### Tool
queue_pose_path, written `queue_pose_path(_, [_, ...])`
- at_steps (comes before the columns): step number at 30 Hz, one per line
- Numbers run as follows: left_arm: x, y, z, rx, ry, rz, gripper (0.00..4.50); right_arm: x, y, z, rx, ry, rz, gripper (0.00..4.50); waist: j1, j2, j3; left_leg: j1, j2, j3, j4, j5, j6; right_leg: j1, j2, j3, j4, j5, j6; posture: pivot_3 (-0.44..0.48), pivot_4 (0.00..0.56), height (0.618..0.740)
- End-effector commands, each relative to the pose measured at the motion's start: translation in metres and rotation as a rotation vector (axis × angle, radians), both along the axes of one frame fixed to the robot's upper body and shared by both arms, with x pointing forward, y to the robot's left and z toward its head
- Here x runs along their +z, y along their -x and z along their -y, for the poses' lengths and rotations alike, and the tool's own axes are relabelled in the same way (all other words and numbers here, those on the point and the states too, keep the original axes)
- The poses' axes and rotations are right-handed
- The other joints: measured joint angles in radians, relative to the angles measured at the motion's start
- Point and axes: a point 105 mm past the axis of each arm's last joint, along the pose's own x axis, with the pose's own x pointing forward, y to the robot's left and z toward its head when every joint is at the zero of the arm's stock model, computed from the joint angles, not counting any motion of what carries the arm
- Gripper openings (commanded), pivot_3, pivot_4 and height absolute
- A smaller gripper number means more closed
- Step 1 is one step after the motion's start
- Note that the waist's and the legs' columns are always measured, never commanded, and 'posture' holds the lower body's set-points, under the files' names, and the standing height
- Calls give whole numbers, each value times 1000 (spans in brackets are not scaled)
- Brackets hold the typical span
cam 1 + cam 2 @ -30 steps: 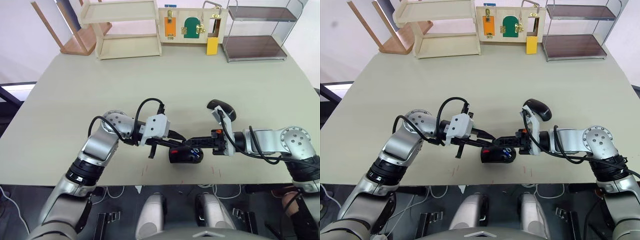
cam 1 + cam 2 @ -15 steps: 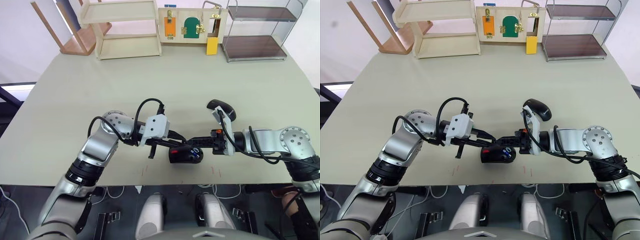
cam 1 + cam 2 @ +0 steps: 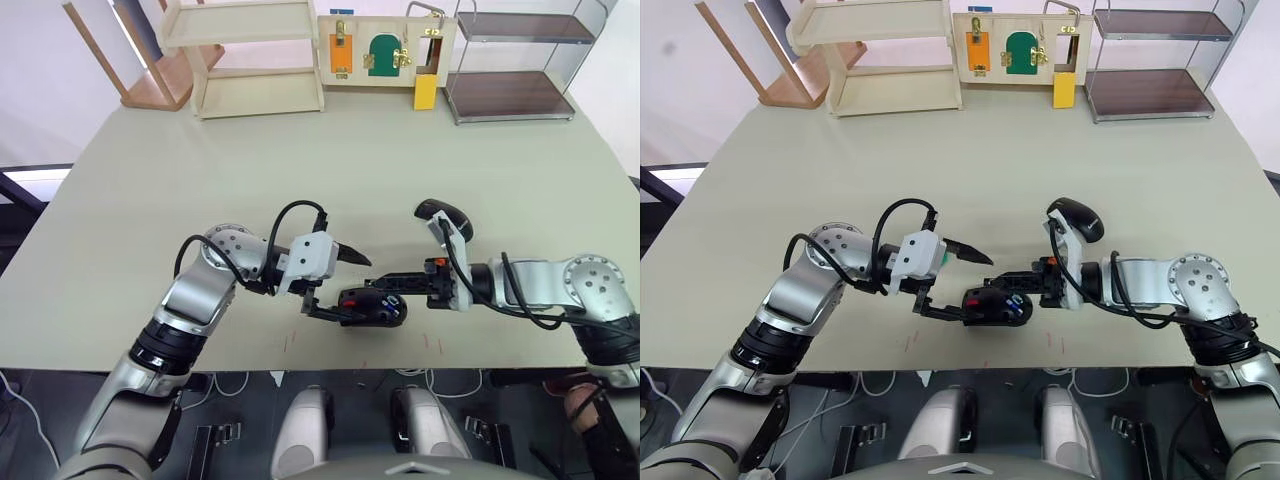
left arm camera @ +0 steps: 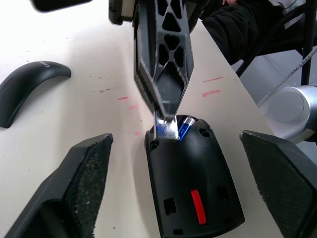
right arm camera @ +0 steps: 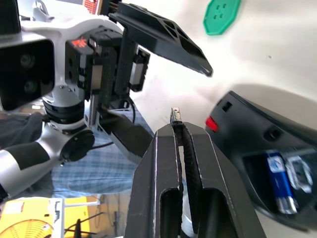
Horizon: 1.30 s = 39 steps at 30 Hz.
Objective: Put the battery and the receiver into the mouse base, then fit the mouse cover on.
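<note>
The black oval mouse base (image 3: 372, 308) with red parts inside lies near the front edge of the pale worktop (image 3: 300, 180), the small blue battery (image 4: 184, 127) already seated in its compartment. The right end effector (image 4: 166, 106), closed on a small silvery piece, probably the receiver, hovers at that compartment. The left end effector (image 3: 340, 288), nearly shut above the base half a second ago, now spreads wide around it, so the base rests unsupported during insertion. The glossy black mouse cover (image 3: 446, 217) waits behind the right arm.

Left gripper (image 3: 346, 287) spread wide around mouse base (image 3: 372, 308); right gripper (image 3: 392, 289) tip at base; mouse cover (image 3: 446, 218) behind.
</note>
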Motion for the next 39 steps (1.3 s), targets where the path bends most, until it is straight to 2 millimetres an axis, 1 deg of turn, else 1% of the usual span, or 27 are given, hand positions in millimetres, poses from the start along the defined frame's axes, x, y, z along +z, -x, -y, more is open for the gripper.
queue_pose_path(1, [4, 1, -1, 14, 43, -10, 4480, 15, 3, 12, -14, -6, 135, 0, 0, 0, 0, 0, 0, 0, 0, 0, 0, 0, 0, 0, 0, 0, 0, 0, 150, 740])
queue_pose_path(6, [-4, 3, 0, 23, 45, -31, 4480, 10, 10, 33, -46, 24, 277, 0, 1, 0, 0, 0, 0, 0, 0, 0, 0, 0, 0, 0, 0, 0, 0, 0, 150, 740])
queue_pose_path(10, [-8, 1, 1, 36, 35, -34, 4480, 11, 16, 53, -72, 54, 513, 0, 2, 0, 0, 0, 0, 0, 0, 0, 0, 0, 0, 0, 0, 0, 0, 0, 150, 740])
queue_pose_path(13, [-10, 2, 2, 39, 29, -49, 4480, 8, 25, 62, -40, 70, 638, 0, 4, 0, 0, 0, 0, -1, 0, 0, 0, 1, 0, -2, -1, -2, 4, 0, 150, 740])
queue_pose_path(14, [-11, 2, 2, 37, 28, -50, 4480, 6, 27, 67, -19, 100, 712, 0, 3, 0, 0, 1, 0, 0, 0, 0, 0, 1, 0, -1, -1, -2, 4, 0, 150, 740])
queue_pose_path(15, [-12, 2, 3, 38, 23, -44, 4480, 4, 27, 73, -5, 130, 797, 0, 2, 0, 0, 1, 0, 0, 0, 0, 0, 1, 0, -1, -1, -2, 4, 0, 150, 740])
queue_pose_path(17, [-14, -1, 4, 46, 11, -32, 4480, 1, 27, 82, 26, 171, 913, 0, 1, 0, 0, 1, 0, 0, 0, 0, 0, 1, 0, -1, -1, -2, 4, 0, 150, 740])
queue_pose_path(19, [-16, -2, 5, 52, 4, -28, 4480, -6, 28, 92, 106, 212, 983, 0, 0, 0, 0, 2, 0, 0, 1, 0, 0, 1, 0, 0, -1, -3, 5, 0, 150, 740])
queue_pose_path(21, [-18, -2, 7, 56, 2, -34, 4480, -8, 27, 99, 130, 215, 1023, 0, 1, 0, 0, 2, 0, 0, 1, 0, 0, 1, 0, 0, 0, -3, 5, 0, 150, 740])
queue_pose_path(24, [-22, -2, 10, 69, 3, -50, 4480, -4, 27, 104, 144, 179, 1075, 0, 2, 0, 0, 2, 0, 0, 2, 0, 0, 2, 0, 0, 1, -3, 5, 0, 150, 740])
queue_pose_path(26, [-22, -2, 14, 88, 19, -78, 4480, -9, 29, 110, 189, 202, 1107, 0, 2, 0, 0, 2, 0, 0, 2, 0, 0, 2, 0, 0, 1, -2, 4, 0, 150, 740])
queue_pose_path(27, [-23, -2, 15, 90, 18, -82, 4480, -10, 27, 114, 184, 209, 1120, 0, 3, 0, 0, 2, -1, 0, 2, 0, 0, 2, 0, 0, 1, -2, 3, 0, 150, 740])
queue_pose_path(29, [-25, -2, 17, 95, 10, -83, 4480, -9, 27, 120, 173, 199, 1114, 0, 3, 0, 0, 2, -1, 0, 2, 0, 0, 2, 0, 0, 1, -1, 3, 0, 150, 740])
queue_pose_path(32, [-28, -2, 17, 105, -7, -88, 4480, -8, 33, 127, 216, 178, 1116, 0, 3, 0, 0, 2, -1, 0, 1, 0, 0, 2, 0, 0, 1, 0, 1, 0, 150, 740])
queue_pose_path(35, [-31, 0, 18, 101, -21, -100, 4480, -4, 38, 129, 252, 119, 1126, 0, 3, 0, 0, 2, -1, 0, 1, 0, 0, 2, 0, 0, 2, 0, 1, 0, 150, 740])
queue_pose_path(39, [-35, 0, 21, 112, -31, -95, 4480, -4, 40, 129, 275, 101, 1155, 0, 2, 0, 0, 3, -1, 0, 2, 0, 0, 2, 0, 0, 2, 0, 1, 0, 150, 740])
